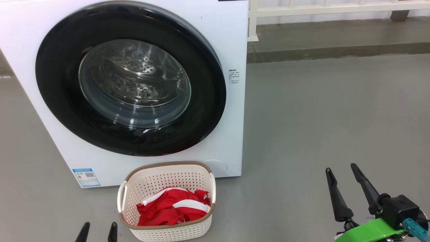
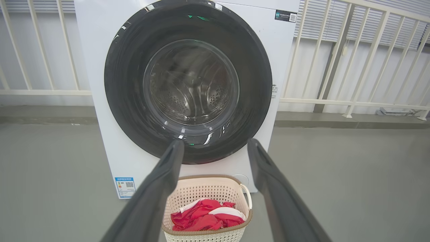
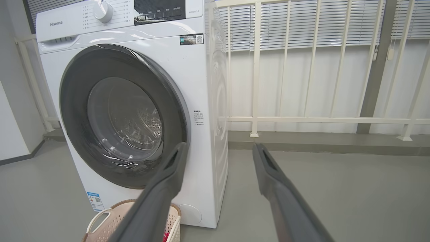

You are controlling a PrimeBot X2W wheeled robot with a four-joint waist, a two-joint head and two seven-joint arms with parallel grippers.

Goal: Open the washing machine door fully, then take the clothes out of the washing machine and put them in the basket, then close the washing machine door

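Head view: washing machine door (image 1: 131,79) looks shut, clothes (image 1: 171,210) in basket (image 1: 168,164), left gripper (image 1: 100,224) and right gripper (image 1: 341,168) agape and empty; the task seems finished, with no move left.

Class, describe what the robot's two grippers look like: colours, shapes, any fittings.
The right gripper has two long, tapering black jaws on a black boxy housing, mounted on a bright green bracket with a small teal connector. The left gripper shows matching dark, slender, pointed jaws.

Grey floor (image 1: 336,117) beneath washing machine (image 1: 228,40) and basket (image 1: 168,178)
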